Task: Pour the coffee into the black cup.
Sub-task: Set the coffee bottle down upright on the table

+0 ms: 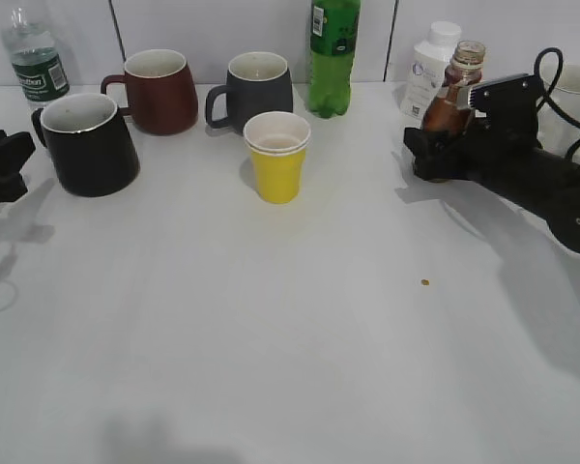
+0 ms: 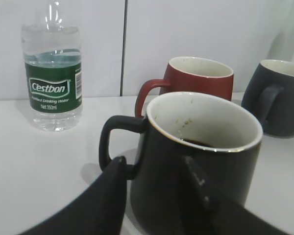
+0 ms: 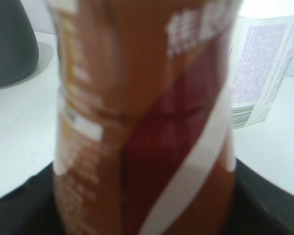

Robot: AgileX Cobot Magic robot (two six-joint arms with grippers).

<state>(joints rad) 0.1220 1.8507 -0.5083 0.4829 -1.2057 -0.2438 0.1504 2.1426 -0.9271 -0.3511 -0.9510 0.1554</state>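
The black cup (image 1: 87, 145) stands at the left of the table with its handle toward my left gripper (image 1: 5, 159). In the left wrist view the cup (image 2: 206, 147) fills the middle, white inside with a dark patch low down. My left gripper (image 2: 154, 164) is open, one fingertip at the handle's lower end and the other in front of the cup's wall. The coffee bottle (image 1: 454, 92) stands at the back right, with no cap showing. My right gripper (image 1: 435, 155) is shut on its lower part. The bottle's label (image 3: 147, 122) fills the right wrist view, between the dark fingers.
A maroon mug (image 1: 159, 92) and a dark grey mug (image 1: 256, 92) stand behind a yellow paper cup (image 1: 277, 155). A green bottle (image 1: 332, 53), a white bottle (image 1: 427, 72) and a water bottle (image 1: 34, 63) line the back wall. A small crumb (image 1: 424, 282) lies mid-table.
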